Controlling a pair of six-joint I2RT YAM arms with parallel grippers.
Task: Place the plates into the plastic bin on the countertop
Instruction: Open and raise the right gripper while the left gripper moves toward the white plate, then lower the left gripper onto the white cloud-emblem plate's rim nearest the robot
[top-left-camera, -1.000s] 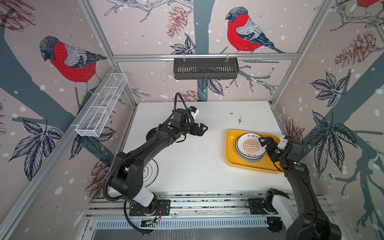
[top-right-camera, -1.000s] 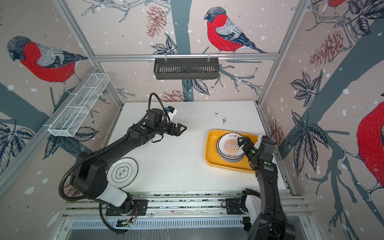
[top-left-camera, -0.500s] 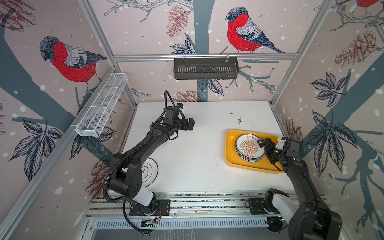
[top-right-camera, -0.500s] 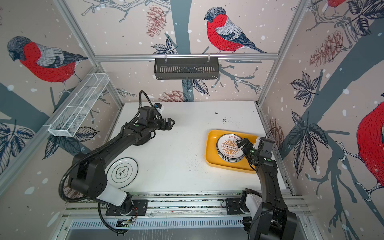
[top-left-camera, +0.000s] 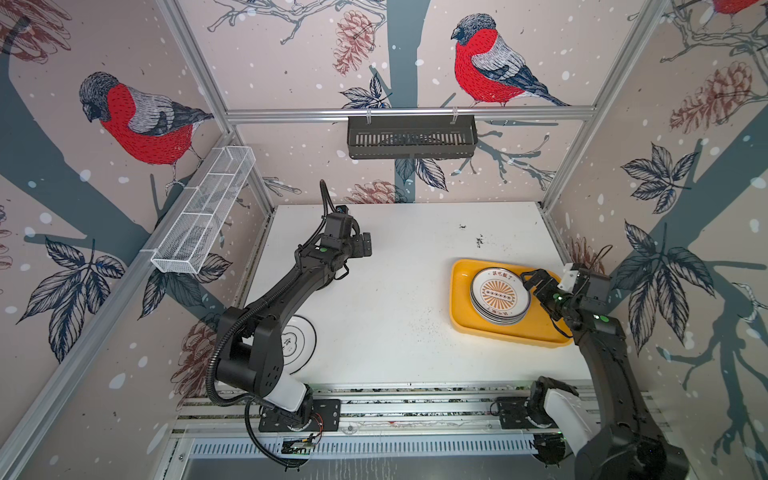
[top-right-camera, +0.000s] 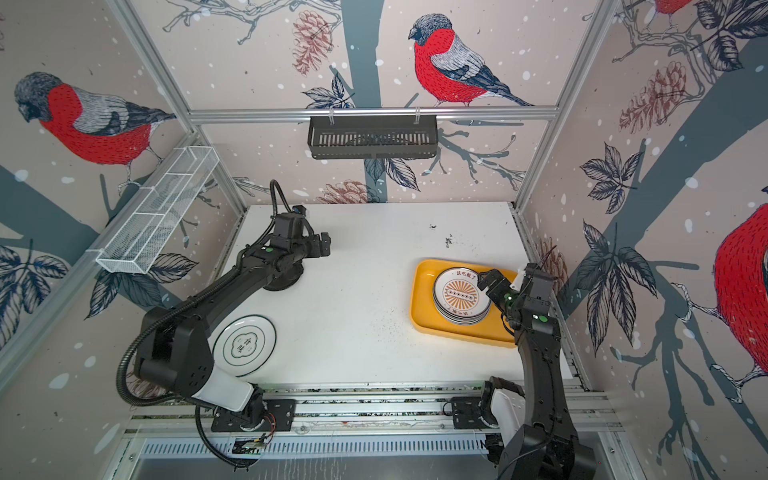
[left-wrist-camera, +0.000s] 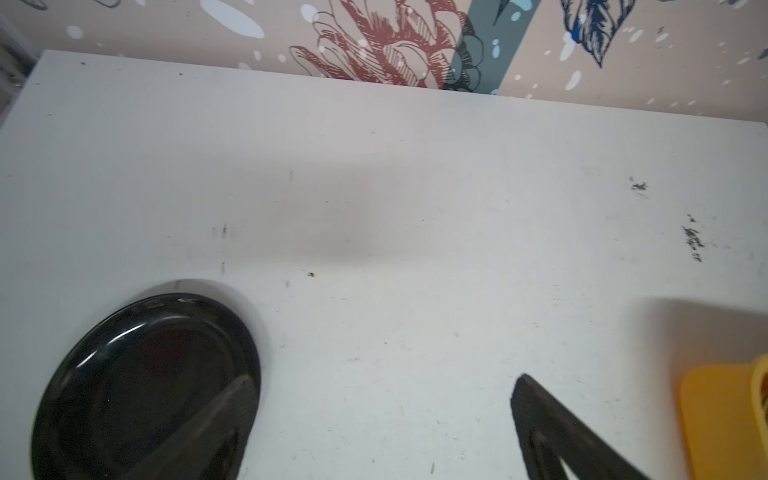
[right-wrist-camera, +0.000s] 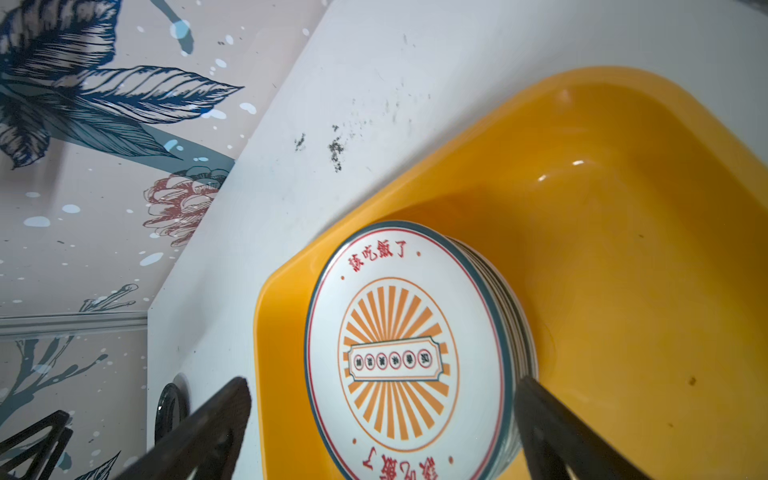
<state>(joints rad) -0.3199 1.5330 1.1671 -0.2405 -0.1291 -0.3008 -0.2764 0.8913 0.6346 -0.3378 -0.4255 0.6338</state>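
Left hand goes back toward the black plate

Compared with 1 second ago, the left hand (top-left-camera: 365, 245) has travelled from the middle of the worktop (top-left-camera: 395, 291) toward its left side. The right hand (top-left-camera: 536, 279) has hardly shifted over the bin. Both hands are spread wide and carry nothing.

Most plates sit as a stack (top-left-camera: 496, 321) in the yellow plastic bin (top-left-camera: 461, 328), with a sunburst plate (right-wrist-camera: 407, 353) on top. 2 plates are not yet in: the black plate (left-wrist-camera: 145, 386), flat below the left hand, and the white plate with flower outline (top-right-camera: 245, 345), near the base of the left arm.

I think the next step is to pick up the black plate. Risk 1: it is glossy and lies flat on the worktop, so a finger may slip on the rim and only push it. Risk 2: the stack is high and the right hand is very near it, with a finger on each side in the wrist view. A small move could knock it, or the 2 arms could meet over the bin.
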